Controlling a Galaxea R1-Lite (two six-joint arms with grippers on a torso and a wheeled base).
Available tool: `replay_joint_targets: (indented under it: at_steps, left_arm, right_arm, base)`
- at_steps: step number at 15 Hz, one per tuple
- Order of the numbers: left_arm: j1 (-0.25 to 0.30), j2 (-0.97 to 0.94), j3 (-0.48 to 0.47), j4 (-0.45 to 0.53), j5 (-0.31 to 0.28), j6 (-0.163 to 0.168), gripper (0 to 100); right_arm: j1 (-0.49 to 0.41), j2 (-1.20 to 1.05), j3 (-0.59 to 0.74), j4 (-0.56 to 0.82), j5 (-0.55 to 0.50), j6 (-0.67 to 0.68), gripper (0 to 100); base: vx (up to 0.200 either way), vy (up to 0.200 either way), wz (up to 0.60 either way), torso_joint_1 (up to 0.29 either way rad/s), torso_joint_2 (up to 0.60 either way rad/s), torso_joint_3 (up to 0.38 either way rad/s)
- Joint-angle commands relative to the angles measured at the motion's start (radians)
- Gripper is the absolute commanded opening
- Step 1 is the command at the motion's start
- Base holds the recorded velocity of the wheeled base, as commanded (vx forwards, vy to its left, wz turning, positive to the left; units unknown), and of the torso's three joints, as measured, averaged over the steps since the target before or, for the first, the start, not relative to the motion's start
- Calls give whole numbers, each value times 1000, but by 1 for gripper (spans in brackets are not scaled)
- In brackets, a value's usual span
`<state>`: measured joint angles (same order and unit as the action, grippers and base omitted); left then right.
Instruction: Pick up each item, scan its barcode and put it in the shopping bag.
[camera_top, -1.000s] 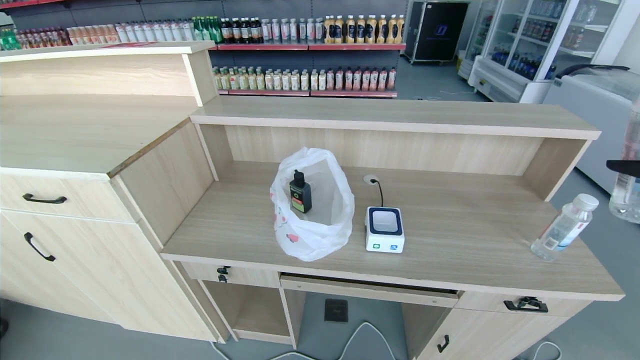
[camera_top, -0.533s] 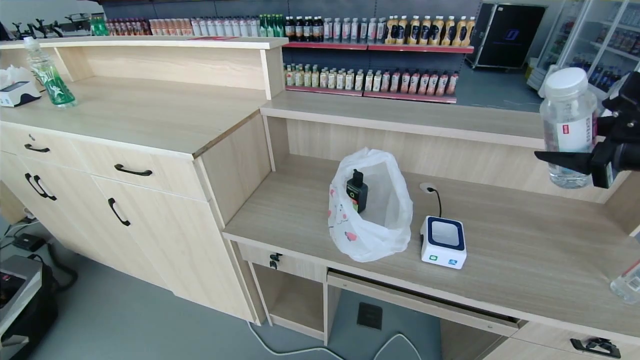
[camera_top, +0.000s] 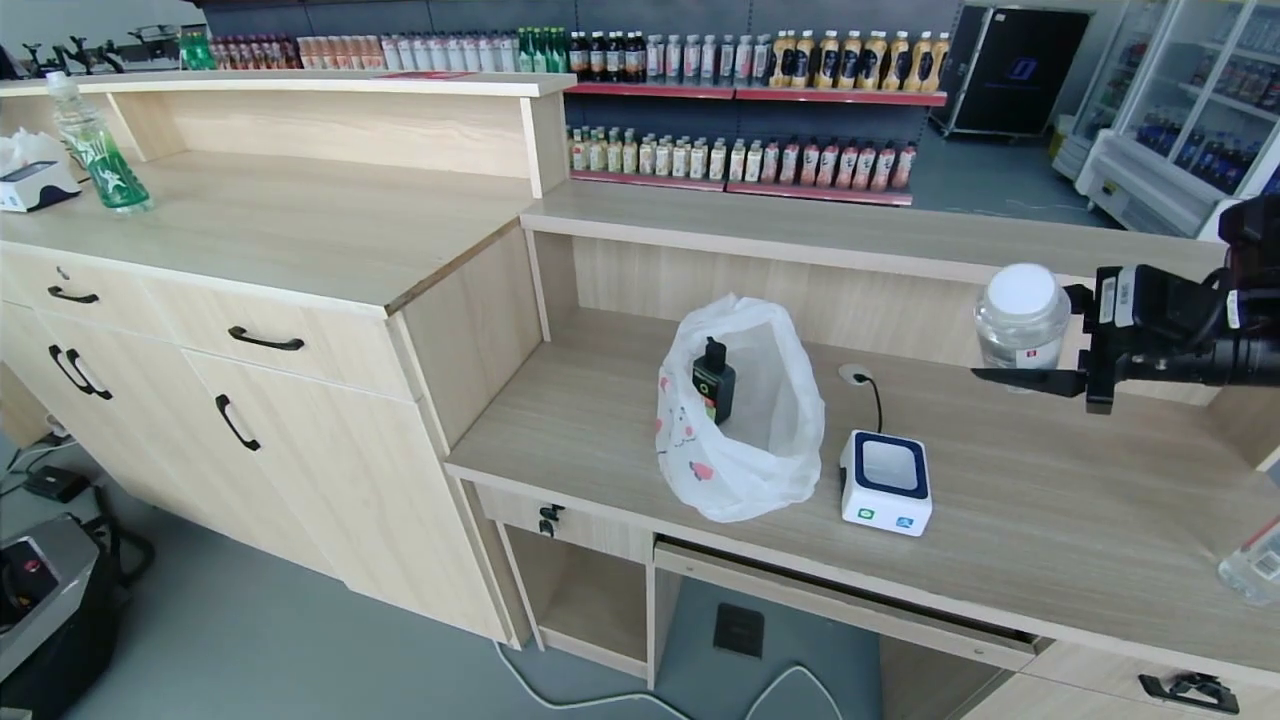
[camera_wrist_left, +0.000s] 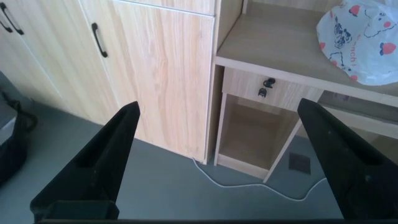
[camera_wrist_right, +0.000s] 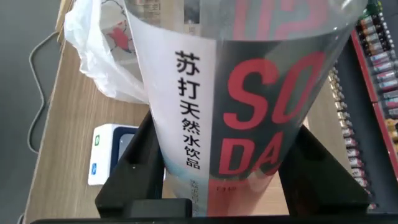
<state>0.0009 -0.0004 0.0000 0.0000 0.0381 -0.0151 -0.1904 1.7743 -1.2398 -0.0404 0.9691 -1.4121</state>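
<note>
We are viewing the shopping bag (camera_top: 745, 430) at frame centre on the desk (camera_top: 1050, 500), with the scanner (camera_top: 887, 480) just right of it. Up-right of that, the right end effector (camera_top: 1015, 358) is pinching the soda bottle (camera_top: 1020, 310), cap tipping toward the camera. We are judging the scan a move down-left.

Clear, glossy plastic on the white-capped water bottle (camera_top: 1022, 325) at the right edge, its label slick. Centre frame, the thin white printed plastic bag (camera_top: 760, 450) is crinkled and translucent. The pale wood-grain desk (camera_top: 1050, 500) looks matt and smooth. Beside the bag, the small white box scanner (camera_top: 887, 483) is shiny plastic.
</note>
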Motion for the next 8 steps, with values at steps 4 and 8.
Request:
replay_joint_targets:
  at_steps: [4,8]
  left_arm:
    - [1,0,0,0,0,0,100]
    - [1,0,0,0,0,0,100]
  right_arm:
    - [22,206,-122,16,23,-203,0]
    - [23,294,-190,43,66,-366,0]
  base:
    - [0,0,0,0,0,0]
    - [0,0,0,0,0,0]
